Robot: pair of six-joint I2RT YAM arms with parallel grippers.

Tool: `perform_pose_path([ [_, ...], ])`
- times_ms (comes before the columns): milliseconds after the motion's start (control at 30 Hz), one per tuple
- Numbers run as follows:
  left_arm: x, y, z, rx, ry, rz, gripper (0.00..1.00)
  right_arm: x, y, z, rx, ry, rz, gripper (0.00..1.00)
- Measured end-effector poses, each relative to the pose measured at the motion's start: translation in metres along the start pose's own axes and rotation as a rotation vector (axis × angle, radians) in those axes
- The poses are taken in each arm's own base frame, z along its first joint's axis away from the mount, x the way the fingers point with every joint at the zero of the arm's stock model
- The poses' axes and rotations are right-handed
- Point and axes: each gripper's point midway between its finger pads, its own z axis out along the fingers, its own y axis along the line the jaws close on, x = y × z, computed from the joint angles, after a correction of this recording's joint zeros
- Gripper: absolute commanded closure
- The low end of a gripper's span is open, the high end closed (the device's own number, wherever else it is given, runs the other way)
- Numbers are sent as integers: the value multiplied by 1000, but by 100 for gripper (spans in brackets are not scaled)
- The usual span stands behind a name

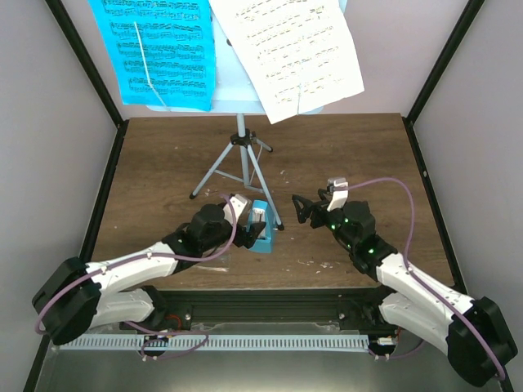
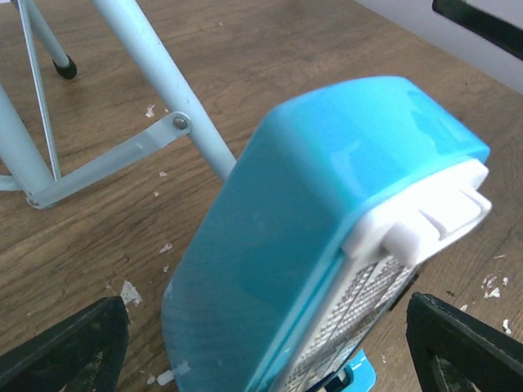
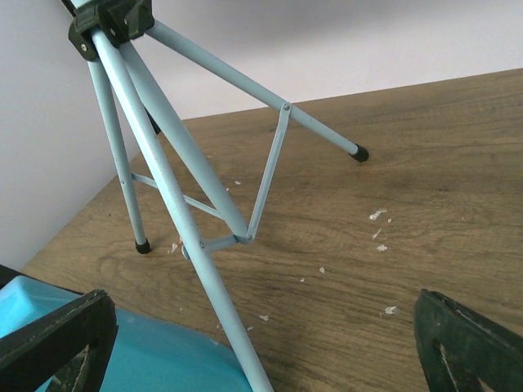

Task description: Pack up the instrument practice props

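Left gripper [image 1: 248,220], jaws apart, straddles the teal metronome [image 1: 261,227] by the music stand; right gripper [image 1: 309,210] gapes empty; a skewed lift could snag the adjacent tripod leg [image 1: 260,184] and topple the music stand [image 1: 240,126].

No word, brand or number can be read. The cyan paper music sheet [image 1: 159,53] at eleven o'clock and the white paper music sheet [image 1: 290,53] at twelve o'clock carry printed staves of notes, too small to decipher. Fine markings on the small teal pyramid metronome [image 2: 327,245] are blurred.
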Motion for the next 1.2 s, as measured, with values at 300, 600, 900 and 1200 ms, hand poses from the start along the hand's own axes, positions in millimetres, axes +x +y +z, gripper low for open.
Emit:
perform_pose_path([
  [300, -4, -2, 2, 5, -18, 14, 33, 15, -4, -1, -7, 19, 0, 0],
  [600, -5, -4, 2, 15, -21, 16, 43, 14, -3, -1, -12, 12, 0, 0],
  [900, -9, -5, -2, 23, -35, 1, 50, 14, -3, -1, -11, 12, 0, 0],
  [1200, -8, -5, -4, 23, -40, -4, 55, 15, -3, -1, -11, 13, 0, 0],
])
